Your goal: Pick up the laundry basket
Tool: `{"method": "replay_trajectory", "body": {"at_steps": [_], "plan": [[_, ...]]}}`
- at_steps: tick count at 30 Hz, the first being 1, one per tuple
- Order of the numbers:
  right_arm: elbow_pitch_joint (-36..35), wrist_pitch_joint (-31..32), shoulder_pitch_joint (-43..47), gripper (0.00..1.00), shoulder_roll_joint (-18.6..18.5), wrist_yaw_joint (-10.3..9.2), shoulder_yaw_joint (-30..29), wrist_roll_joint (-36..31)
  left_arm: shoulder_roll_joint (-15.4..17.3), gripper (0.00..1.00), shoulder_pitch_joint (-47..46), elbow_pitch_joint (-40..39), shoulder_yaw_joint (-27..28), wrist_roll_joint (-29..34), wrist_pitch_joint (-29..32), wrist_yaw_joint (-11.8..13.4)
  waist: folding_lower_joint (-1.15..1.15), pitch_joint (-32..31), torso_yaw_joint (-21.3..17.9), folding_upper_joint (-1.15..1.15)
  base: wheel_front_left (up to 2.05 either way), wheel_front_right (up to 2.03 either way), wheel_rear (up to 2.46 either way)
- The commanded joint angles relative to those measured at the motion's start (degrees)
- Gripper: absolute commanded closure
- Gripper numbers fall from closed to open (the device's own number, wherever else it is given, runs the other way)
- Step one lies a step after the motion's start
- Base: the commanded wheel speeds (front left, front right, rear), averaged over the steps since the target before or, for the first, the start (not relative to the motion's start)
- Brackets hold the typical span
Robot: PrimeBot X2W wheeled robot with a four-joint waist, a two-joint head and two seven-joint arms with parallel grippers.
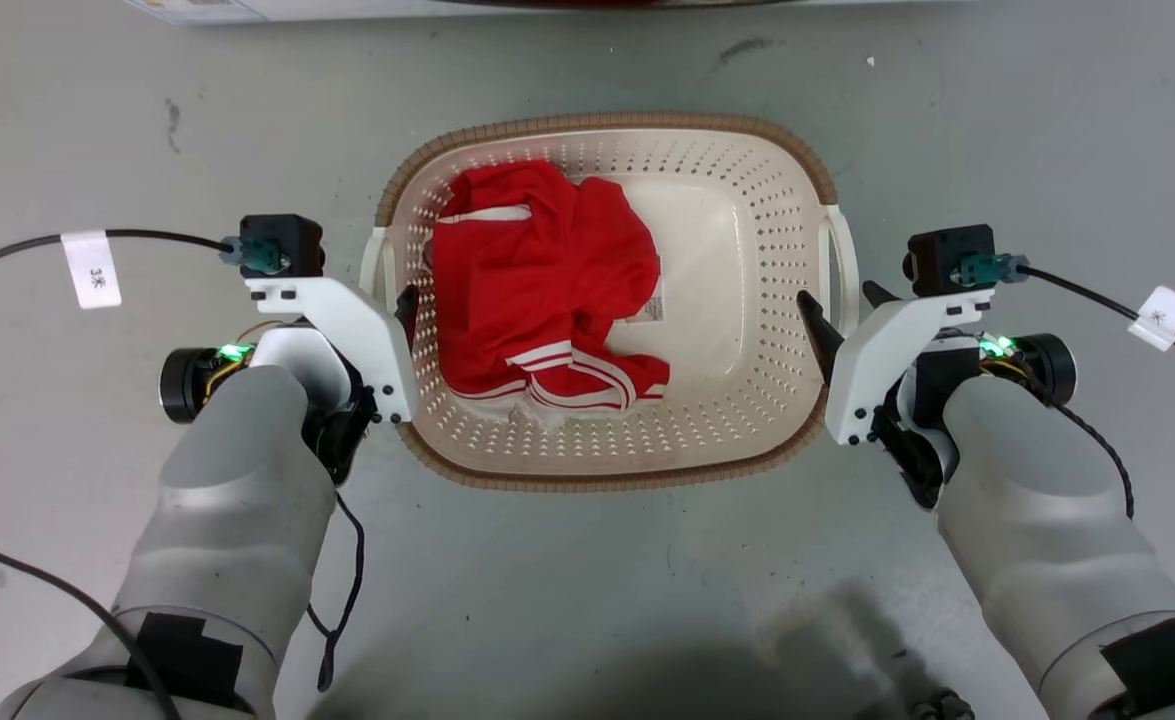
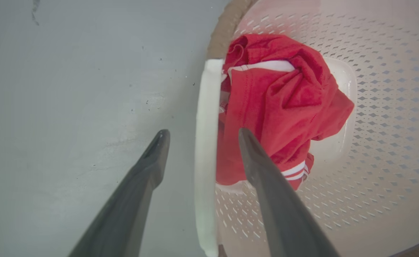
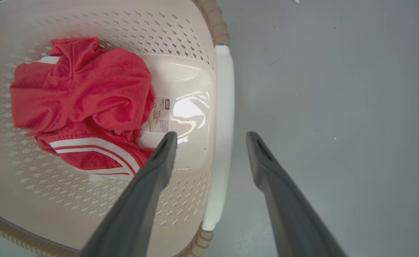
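The laundry basket [image 1: 747, 200], cream perforated plastic with a brown woven-look rim, stands on the grey floor in the middle of the head view. A red garment with white stripes [image 1: 537, 280] lies crumpled in its left half. My left gripper [image 1: 392, 300] is open at the basket's left white handle [image 2: 205, 150], one finger [image 2: 152, 160] outside it and the other over the garment [image 2: 277, 89] inside. My right gripper [image 1: 844, 298] is open too, astride the right handle [image 3: 223, 117], with one finger [image 3: 159, 164] inside the basket [image 3: 98, 200] and one over the floor.
Black cables with white tags [image 1: 92, 270] [image 1: 1160, 318] trail from both wrists across the floor. A flat pale object [image 1: 207, 8] lies along the top edge of the head view. Dark scuff marks [image 1: 172, 120] dot the floor beyond the basket.
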Motion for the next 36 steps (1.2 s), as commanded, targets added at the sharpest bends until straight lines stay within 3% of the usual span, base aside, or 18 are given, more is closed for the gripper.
{"method": "replay_trajectory", "body": {"at_steps": [1, 8, 10, 23, 36], "plan": [[0.41, 0.24, -1.24, 0.0, 0.05, -0.02, 0.48, 0.56, 0.39, 0.0, -1.02, 0.16, -0.4, -0.26, 0.21, -0.08, -0.01, 1.12, -0.29, 0.0, 0.0, 0.0, 0.0], [2.01, 1.59, -4.49, 0.0, 0.04, -0.03, 3.69, 2.97, 1.43, 0.0, -3.11, 1.03, -2.38, -2.54, 1.81, -0.08, -0.01, 4.24, -0.65, 0.0, 0.0, 0.0, 0.0], [2.53, 2.55, -5.9, 1.0, 0.05, -0.02, 5.1, 4.58, 1.71, 1.0, -4.13, 1.43, -3.19, -3.85, 2.58, -0.08, -0.01, 5.16, -0.73, 0.0, 0.0, 0.0, 0.0], [2.58, 4.42, -5.68, 1.0, 0.15, 0.06, 10.59, 9.66, 1.53, 1.0, -3.63, 1.08, -7.18, -8.21, 4.32, 0.02, -0.01, 3.37, -0.51, 0.0, 0.0, 0.0, 0.0], [2.98, 16.49, -3.2, 1.0, -0.6, 0.07, 14.94, 16.38, 0.99, 1.0, -0.89, 2.11, -10.15, -14.01, 12.57, -0.01, -0.01, -9.6, -0.06, 0.0, 0.0, 0.0, 0.0]]}}
